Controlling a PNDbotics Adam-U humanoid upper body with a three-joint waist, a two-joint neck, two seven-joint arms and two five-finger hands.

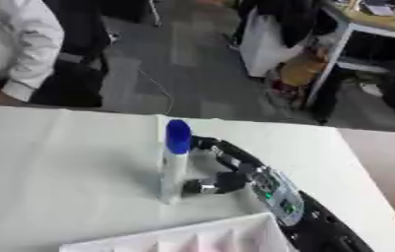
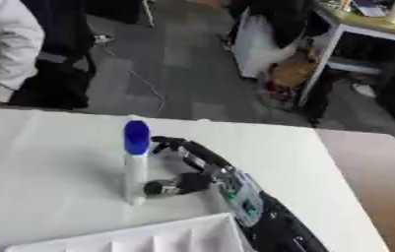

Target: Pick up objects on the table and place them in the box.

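I see one tube (image 1: 174, 162), white with a blue cap, standing upright mid-counter (image 1: 62, 167), cap up; I can read no writing on it. My right hand (image 2: 187, 170) sits just right of it, fingers curled beside it, thumb near its base, contact unclear. One white box (image 1: 192, 238) lies at the near edge.

The right hand (image 2: 202, 173) reaches across the white tabletop (image 2: 45, 162); its fingers (image 2: 170, 143) and thumb are just right of an upright blue-capped white tube (image 2: 135, 162).
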